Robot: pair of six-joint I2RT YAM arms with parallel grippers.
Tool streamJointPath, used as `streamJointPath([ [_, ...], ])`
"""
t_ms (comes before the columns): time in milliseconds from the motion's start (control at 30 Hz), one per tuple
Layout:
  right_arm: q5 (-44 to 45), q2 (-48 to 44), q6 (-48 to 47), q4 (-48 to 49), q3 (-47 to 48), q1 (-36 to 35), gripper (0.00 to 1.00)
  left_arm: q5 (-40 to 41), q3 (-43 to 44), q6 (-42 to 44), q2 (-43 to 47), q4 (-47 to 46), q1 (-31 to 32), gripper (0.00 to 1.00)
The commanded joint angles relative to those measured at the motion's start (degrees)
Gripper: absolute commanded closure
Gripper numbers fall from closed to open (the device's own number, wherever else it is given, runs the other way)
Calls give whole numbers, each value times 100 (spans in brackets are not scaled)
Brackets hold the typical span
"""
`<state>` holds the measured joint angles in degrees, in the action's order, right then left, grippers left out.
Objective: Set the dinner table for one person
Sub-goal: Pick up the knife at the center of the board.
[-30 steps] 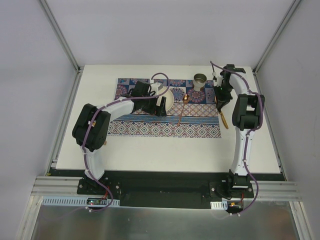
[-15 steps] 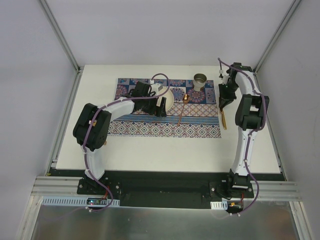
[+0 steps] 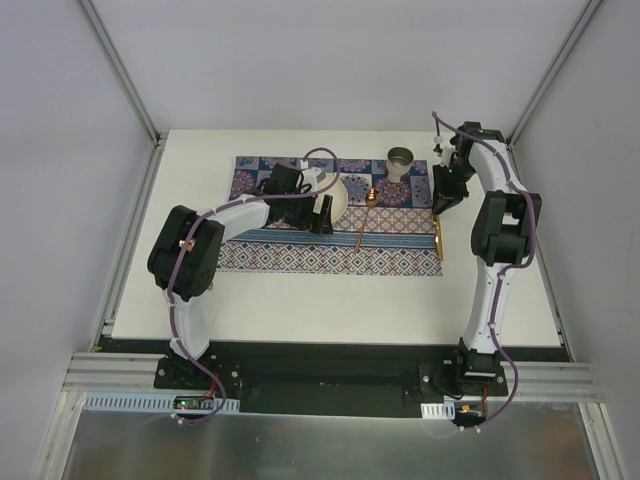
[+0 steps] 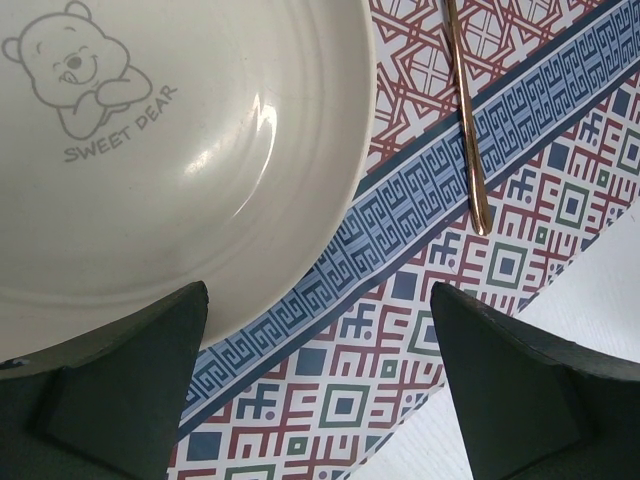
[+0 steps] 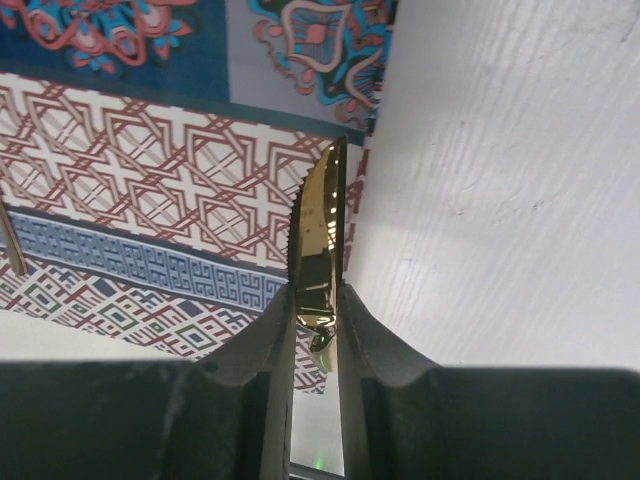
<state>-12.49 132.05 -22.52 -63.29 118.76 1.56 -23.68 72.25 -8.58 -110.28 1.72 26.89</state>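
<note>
The setting looks nearly laid. A blue-and-red patterned cloth placemat (image 3: 300, 258) carries a cream round plate (image 4: 150, 200), a slim copper-coloured spoon (image 4: 468, 130) and a grey cylindrical cup (image 3: 400, 162).

The right claw (image 5: 315, 300) is clenched on a gold serrated knife (image 5: 318, 230), its blade pointing ahead over the mat's edge (not yet laid down).

The left claw (image 4: 318, 300) gapes empty, with the plate's rim just ahead of it.

The flat white dinner table (image 3: 300, 310) lies beneath both claws.

The plate reads "SWEET DEAR" under a bear drawing.

Items shown: one table (image 3: 300, 305), one patterned placemat (image 3: 300, 258), one cream plate (image 4: 180, 150), one copper spoon (image 3: 364, 222), one gold knife (image 5: 318, 235), one cup (image 3: 400, 160), and two arms: left arm (image 3: 235, 215), right arm (image 3: 495, 225).
</note>
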Motion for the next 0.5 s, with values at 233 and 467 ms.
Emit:
streamJointPath([
  [233,-315,-461,143,-88,-239,-358,100,-225,211,-91,-72,-49,-53,8],
  [467,-553,-645,301,150,-511,-516,100,-251,237,-109,-108,-49,-53,8],
])
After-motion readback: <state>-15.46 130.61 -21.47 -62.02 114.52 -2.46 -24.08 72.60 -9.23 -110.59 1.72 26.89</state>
